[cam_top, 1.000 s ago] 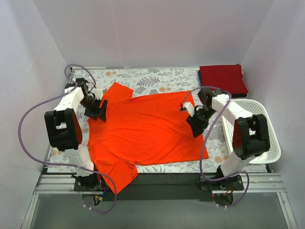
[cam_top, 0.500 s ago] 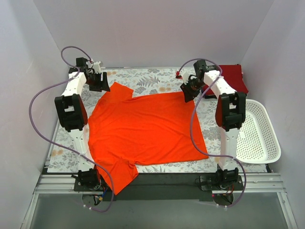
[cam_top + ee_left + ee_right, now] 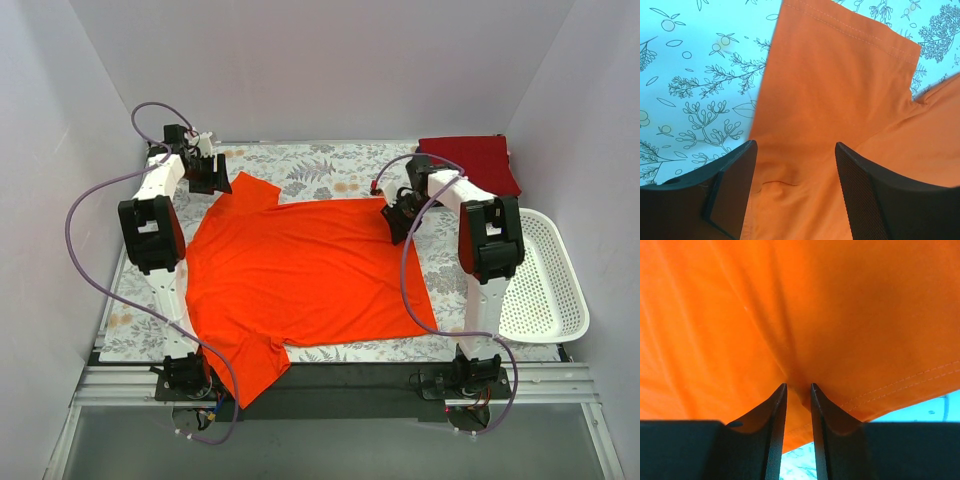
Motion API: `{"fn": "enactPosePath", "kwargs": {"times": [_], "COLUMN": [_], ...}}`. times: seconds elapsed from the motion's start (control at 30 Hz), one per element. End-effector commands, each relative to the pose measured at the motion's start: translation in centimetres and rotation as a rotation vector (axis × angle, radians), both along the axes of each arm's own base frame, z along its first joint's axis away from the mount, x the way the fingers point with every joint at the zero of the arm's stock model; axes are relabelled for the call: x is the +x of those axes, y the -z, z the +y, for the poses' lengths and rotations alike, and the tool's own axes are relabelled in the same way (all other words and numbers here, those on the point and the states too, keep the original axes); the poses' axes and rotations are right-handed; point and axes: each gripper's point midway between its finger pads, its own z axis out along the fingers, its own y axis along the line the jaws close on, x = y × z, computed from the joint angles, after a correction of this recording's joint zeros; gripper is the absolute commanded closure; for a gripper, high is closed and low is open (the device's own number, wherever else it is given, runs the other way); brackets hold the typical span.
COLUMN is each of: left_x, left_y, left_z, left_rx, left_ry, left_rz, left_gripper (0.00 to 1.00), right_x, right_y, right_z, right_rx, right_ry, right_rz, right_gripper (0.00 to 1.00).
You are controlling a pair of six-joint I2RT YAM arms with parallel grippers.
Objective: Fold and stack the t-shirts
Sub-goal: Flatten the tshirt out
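The orange-red t-shirt point(image 3: 310, 270) lay spread flat on the floral cloth point(image 3: 320, 165) over the table, with its near sleeve hanging past the front edge. It looked thin, soft and light. I judged it would sag and crease wherever it was lifted and would hold no shape of its own. The sensible holds looked to be the hemmed edges and corners, taken at two points at once so the cloth rose taut between them.

The right claw point(image 3: 798, 390) sat at the far right corner of the shirt, just inside the stitched hem point(image 3: 900, 385). Its fingers were drawn almost together on a small ridge of cloth, and creases ran into the pinch.

The left claw point(image 3: 795, 170) hung over the far left sleeve point(image 3: 840, 75) with its fingers wide apart. It gripped nothing, and I could not tell whether the tips touched the cloth.

A darker crimson shirt point(image 3: 470, 165) lay folded at the far right corner, right next to the white basket point(image 3: 560, 290).
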Motion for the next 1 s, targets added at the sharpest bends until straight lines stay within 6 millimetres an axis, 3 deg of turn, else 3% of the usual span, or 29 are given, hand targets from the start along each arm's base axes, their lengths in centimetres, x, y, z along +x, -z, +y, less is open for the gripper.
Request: {"fn": "enactPosePath", "kwargs": {"times": [0.0, 0.17, 0.27, 0.3, 0.47, 0.5, 0.57, 0.6, 0.67, 0.7, 0.97], "left_x": [1.6, 3.0, 4.1, 4.4, 6.2, 6.5, 6.9, 7.2, 7.5, 7.7, 8.3], "left_y": [-0.7, -0.2, 0.1, 0.7, 1.1, 1.2, 1.7, 1.8, 1.9, 1.9, 1.6], "left_z": [0.0, -0.9, -1.8, -1.9, -3.0, -3.0, -3.1, -3.1, -3.0, -3.0, -2.6], "left_rx": [0.020, 0.049, 0.060, 0.063, 0.092, 0.097, 0.114, 0.120, 0.127, 0.128, 0.153], "left_ry": [-0.007, 0.025, 0.039, 0.040, 0.045, 0.043, 0.035, 0.033, 0.026, 0.021, 0.021], "left_rz": [-0.049, -0.070, -0.089, -0.088, -0.126, -0.136, -0.137, -0.146, -0.151, -0.159, -0.183], "left_gripper": [0.38, 0.38, 0.38, 0.38, 0.38, 0.38, 0.38, 0.39, 0.39, 0.39, 0.39], "right_x": [-2.4, -1.7, 1.3, 3.3, 8.6, 9.4, 11.2, 11.7, 13.0, 13.4, 14.2], "right_y": [1.4, -1.0, -4.3, -5.9, -8.8, -7.9, -8.5, -7.5, -7.7, -6.9, -4.6], "right_z": [-0.9, -0.6, 0.2, 0.5, 0.9, 0.7, 0.6, 0.5, 0.5, 0.4, 0.0], "right_rx": [-0.047, -0.027, 0.010, 0.024, 0.031, 0.018, 0.004, -0.006, -0.010, -0.013, -0.038], "right_ry": [-0.018, -0.006, 0.004, 0.008, 0.023, 0.022, 0.020, 0.017, 0.007, 0.005, -0.050], "right_rz": [0.041, -0.009, -0.112, -0.175, -0.309, -0.305, -0.355, -0.344, -0.378, -0.370, -0.377], "right_gripper": [0.68, 0.66, 0.60, 0.59, 0.57, 0.57, 0.57, 0.57, 0.57, 0.57, 0.52]}}
